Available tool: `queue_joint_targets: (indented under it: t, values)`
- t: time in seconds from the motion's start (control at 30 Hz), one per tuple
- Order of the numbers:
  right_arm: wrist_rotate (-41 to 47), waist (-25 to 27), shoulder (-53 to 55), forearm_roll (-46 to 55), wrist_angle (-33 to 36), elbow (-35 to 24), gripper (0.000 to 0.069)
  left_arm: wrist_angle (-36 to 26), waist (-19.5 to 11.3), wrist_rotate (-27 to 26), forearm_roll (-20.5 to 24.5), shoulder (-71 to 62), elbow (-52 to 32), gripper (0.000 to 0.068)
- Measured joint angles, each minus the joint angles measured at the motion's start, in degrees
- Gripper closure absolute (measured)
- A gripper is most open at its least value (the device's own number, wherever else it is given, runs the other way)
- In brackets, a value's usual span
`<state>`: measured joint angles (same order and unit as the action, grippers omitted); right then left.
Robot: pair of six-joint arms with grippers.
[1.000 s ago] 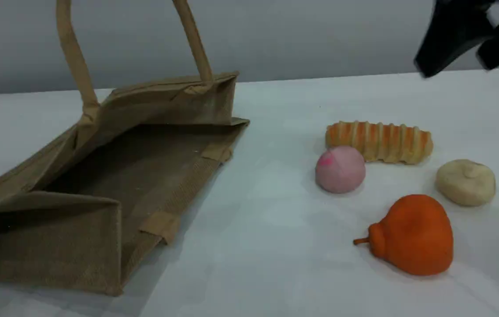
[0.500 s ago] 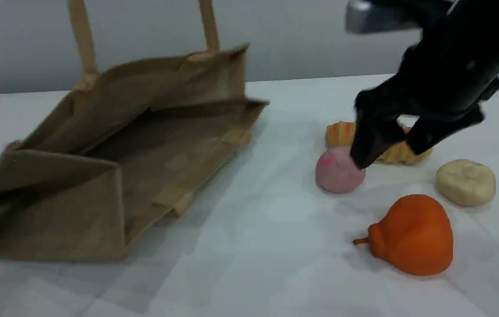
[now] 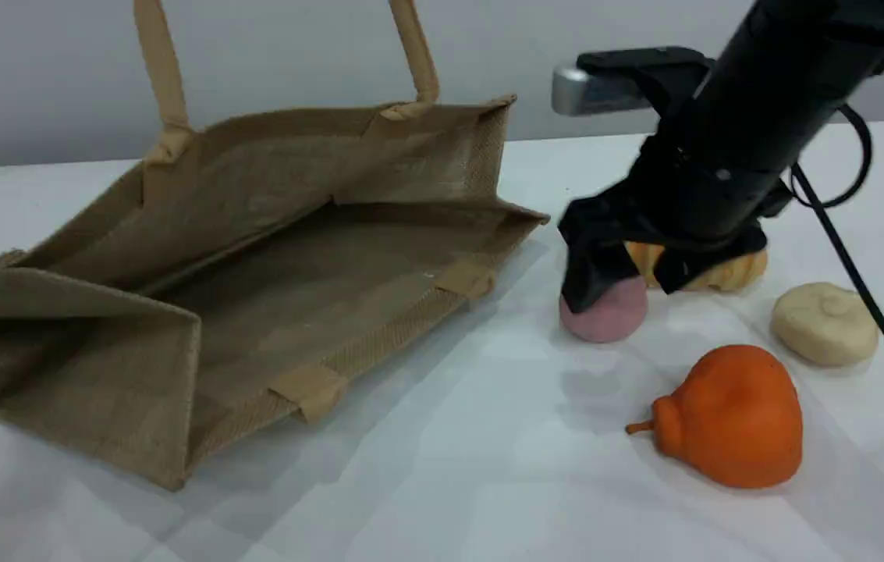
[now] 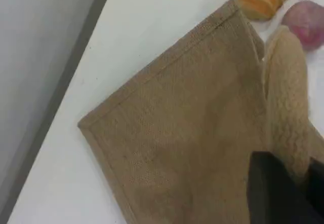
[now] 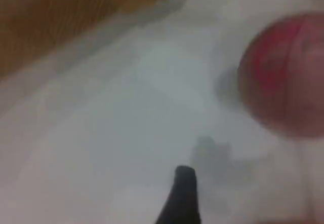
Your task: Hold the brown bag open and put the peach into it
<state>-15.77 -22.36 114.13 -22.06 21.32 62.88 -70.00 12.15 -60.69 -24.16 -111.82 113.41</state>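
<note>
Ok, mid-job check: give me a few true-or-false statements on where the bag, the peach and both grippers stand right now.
1. The peach is already inside the brown bag. False: it sits on the table, right of the bag.
2. The right gripper is open, straddling the peach. True.
3. The left gripper is shut on the bag handle. True.
4. The bag lies flat and closed. False: its mouth gapes open toward the peach.
5. The orange pear lies between the bag and the peach. False: it lies nearer the camera, right of the peach.
</note>
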Motion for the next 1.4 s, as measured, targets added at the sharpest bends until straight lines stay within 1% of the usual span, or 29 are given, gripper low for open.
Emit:
queue_joint_targets:
  t: [0.17, 0.37, 0.87, 0.97, 1.03, 1.13, 1.33, 1.4]
  values:
    - [0.00, 0.00, 0.08, -0.14, -1.34, 2.06, 0.0106, 0.05, 0.00, 0.06, 0.00, 0.00, 0.00, 0.0592]
    - [0.00, 0.00, 2.39, -0.21, -5.23, 2.25, 0.0106, 0.05, 0.00, 0.06, -0.05, 0.00, 0.00, 0.0592]
    - [0.06, 0.00, 8.97, -0.90, -8.14, 4.45, 0.0107, 0.05, 0.00, 0.06, -0.10, 0.00, 0.00, 0.0592]
    - [0.12, 0.00, 9.78, -0.90, -9.41, 4.47, 0.0125, 0.05, 0.00, 0.06, -0.10, 0.00, 0.00, 0.0592]
    - [0.16, 0.00, 9.97, -1.06, -10.28, 4.47, 0.0156, 0.05, 0.00, 0.06, -0.10, 0.00, 0.00, 0.0592]
    - [0.19, 0.00, 9.97, -1.06, -11.14, 4.47, 0.0244, 0.05, 0.00, 0.06, -0.10, 0.00, 0.00, 0.0592]
    - [0.11, 0.00, 9.97, -0.36, -11.27, 4.47, 0.0522, 0.05, 0.00, 0.06, -0.05, 0.00, 0.00, 0.0592]
    - [0.05, 0.00, 9.97, -0.36, -11.26, 4.47, 0.0589, 0.05, 0.00, 0.06, -0.05, 0.00, 0.00, 0.0592]
